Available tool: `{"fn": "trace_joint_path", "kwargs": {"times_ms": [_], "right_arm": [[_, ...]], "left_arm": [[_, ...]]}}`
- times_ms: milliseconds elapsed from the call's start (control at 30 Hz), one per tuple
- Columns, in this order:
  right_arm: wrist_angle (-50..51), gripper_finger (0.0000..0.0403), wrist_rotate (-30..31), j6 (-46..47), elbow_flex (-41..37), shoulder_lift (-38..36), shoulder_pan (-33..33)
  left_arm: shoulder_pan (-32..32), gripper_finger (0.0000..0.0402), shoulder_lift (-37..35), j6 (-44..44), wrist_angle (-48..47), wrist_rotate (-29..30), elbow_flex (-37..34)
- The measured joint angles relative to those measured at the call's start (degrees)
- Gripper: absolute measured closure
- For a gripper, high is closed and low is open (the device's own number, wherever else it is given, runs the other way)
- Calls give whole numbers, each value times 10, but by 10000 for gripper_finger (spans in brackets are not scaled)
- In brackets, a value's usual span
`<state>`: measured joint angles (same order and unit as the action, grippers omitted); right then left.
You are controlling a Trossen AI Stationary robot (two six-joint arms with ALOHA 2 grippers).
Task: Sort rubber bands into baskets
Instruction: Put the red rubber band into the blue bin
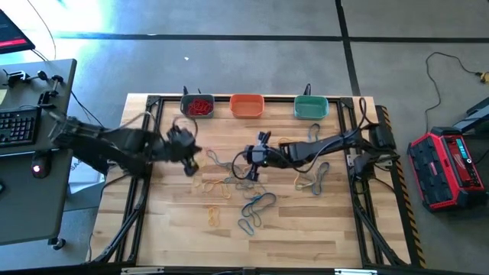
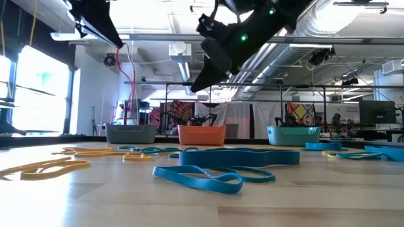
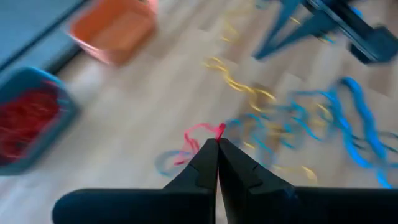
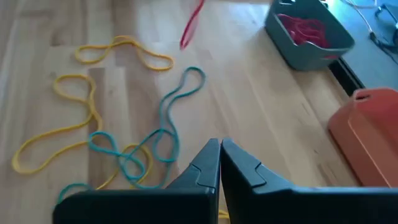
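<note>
Left gripper point(image 3: 217, 142): fingers pressed together, pinching one red rubber band point(image 3: 200, 138) at their tips; raised above the worktop point(image 1: 306, 229), on its left half, in front of the grey-blue basket.
Right gripper point(image 4: 220, 144): fingers closed flat against each other, nothing held; hovering over the middle of the worktop, above a tangle of yellow and teal bands.
Red band, held: hangs from the left gripper's tips in a loose loop, also seen from the right wrist view as a red streak in the air point(image 4: 192, 25).
Loose rubber bands point(image 1: 229, 187): yellow and blue or teal loops spread over the centre of the worktop; some overlap in a knot, others lie singly.
Nearest bands, low view: a wide blue band point(image 2: 240, 157) lies flat in front; yellow ones point(image 2: 47, 167) lie to its left.
Grey-blue basket point(image 1: 198, 106): far edge of the worktop, leftmost of three; holds a heap of red bands.
Orange basket point(image 1: 247, 105): far edge, middle of the row; empty.
Teal-green basket point(image 1: 311, 107): far edge, rightmost; empty.
Beside the worktop: a desk with a keyboard point(image 1: 17, 126) on the left, a red case point(image 1: 447, 164) on the floor at right.
</note>
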<state>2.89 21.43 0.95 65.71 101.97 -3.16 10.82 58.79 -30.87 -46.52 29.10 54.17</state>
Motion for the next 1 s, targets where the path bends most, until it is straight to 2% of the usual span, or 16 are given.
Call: {"fn": "trace_joint_path", "kwargs": {"times_ms": [200, 533, 700, 833, 1000], "right_arm": [[-3, 401, -6, 1, 0, 0, 26], [-8, 401, -6, -14, 0, 0, 53], [-9, 401, -6, -15, 0, 0, 62], [-9, 401, -6, -25, 0, 0, 69], [-9, 401, -6, -24, 0, 0, 73]], "left_arm": [[-137, 401, -32, 95, 0, -8, 1], [-399, 401, -18, 246, 6, -81, 1], [-520, 401, 24, 321, 58, -161, 1], [-589, 401, 75, 367, 124, -206, 1], [-654, 401, 142, 403, 165, -231, 1]]}}
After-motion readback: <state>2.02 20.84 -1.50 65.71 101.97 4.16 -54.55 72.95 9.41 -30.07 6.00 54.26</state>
